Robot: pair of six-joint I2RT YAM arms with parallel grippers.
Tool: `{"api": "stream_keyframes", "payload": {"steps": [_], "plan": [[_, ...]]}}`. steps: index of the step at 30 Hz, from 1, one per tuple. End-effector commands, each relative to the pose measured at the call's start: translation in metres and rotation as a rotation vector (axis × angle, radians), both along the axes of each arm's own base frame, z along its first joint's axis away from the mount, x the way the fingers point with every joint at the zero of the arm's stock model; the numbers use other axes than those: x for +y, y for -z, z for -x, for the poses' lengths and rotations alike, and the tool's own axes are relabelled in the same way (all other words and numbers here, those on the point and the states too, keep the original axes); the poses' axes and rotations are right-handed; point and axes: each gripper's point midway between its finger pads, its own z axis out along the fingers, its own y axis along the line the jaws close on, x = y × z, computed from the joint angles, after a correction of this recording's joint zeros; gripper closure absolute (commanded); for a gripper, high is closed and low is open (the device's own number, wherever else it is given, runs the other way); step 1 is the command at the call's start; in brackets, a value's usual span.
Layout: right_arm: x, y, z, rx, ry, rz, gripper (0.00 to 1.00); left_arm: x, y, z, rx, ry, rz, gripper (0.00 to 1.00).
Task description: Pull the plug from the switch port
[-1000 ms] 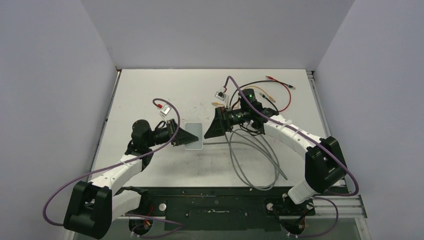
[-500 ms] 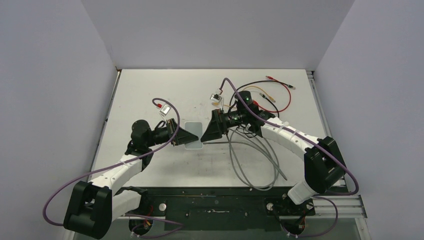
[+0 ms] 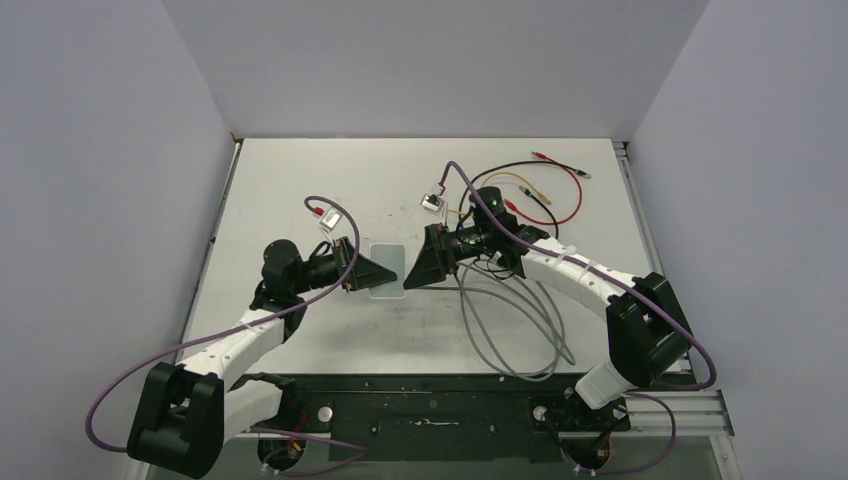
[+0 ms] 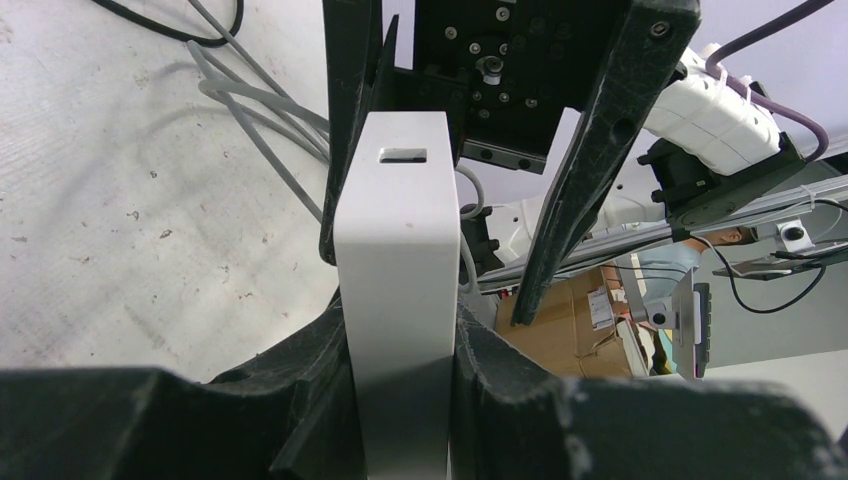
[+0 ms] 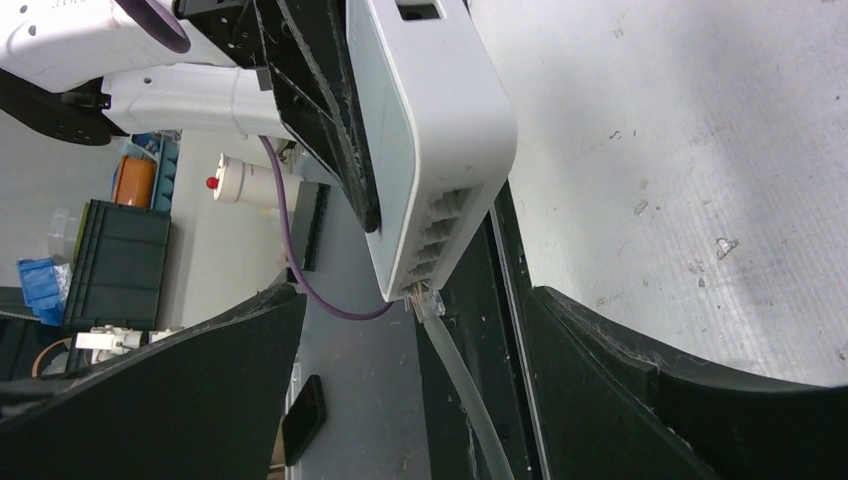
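Right gripper (image 3: 410,274) has edged toward the bench's front edge, spread around the plug (image 5: 428,300); left gripper (image 3: 388,272) clamps the switch (image 4: 398,230). Pull straight.

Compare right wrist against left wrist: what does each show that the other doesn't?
Right wrist only: the socket row along one edge of the flat pale grey-white switch box, and the clear plastic plug sitting in the end socket. Left wrist only: the left hand clamping the box on both flat faces, and the grey cable loops lying beyond it. Both: the box with its small side slot, and the right hand open, fingers spread wide either side.
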Motion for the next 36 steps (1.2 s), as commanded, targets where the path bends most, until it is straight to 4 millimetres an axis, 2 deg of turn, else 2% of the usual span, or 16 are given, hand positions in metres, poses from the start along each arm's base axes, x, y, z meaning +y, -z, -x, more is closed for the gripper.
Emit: {"api": "stream_keyframes", "payload": {"steps": [1,4,12,19,22,24,25,28,36], "plan": [[-0.0017,-0.0051,0.0088,-0.035,-0.036,-0.035,0.18,0.0017,-0.0242,0.0009,-0.108,0.001,0.039,1.00],[-0.0016,-0.0031,0.0097,-0.025,-0.043,-0.032,0.24,0.0019,-0.0233,0.0000,-0.105,-0.005,0.039,1.00],[0.0000,-0.0051,0.0100,-0.009,-0.055,-0.039,0.53,0.0022,-0.0208,-0.0017,-0.100,-0.014,0.036,1.00],[0.0020,-0.0046,0.0094,-0.009,-0.059,-0.042,0.53,0.0016,-0.0205,-0.0041,-0.097,-0.016,0.034,1.00],[0.0032,-0.0031,0.0077,-0.010,-0.052,-0.037,0.37,0.0014,-0.0206,-0.0051,-0.095,-0.016,0.034,1.00],[0.0039,-0.0028,0.0067,-0.013,-0.051,-0.038,0.34,0.0011,-0.0203,-0.0057,-0.093,-0.015,0.033,1.00],[0.0044,-0.0020,0.0068,-0.011,-0.053,-0.037,0.35,0.0010,-0.0200,-0.0054,-0.091,-0.012,0.033,1.00],[0.0052,-0.0014,0.0069,-0.004,-0.062,-0.039,0.48,0.0006,-0.0204,-0.0062,-0.092,-0.010,0.032,1.00],[0.0079,-0.0010,0.0041,0.004,-0.069,-0.039,0.64,0.0000,-0.0206,-0.0078,-0.089,-0.008,0.031,1.00]]}}
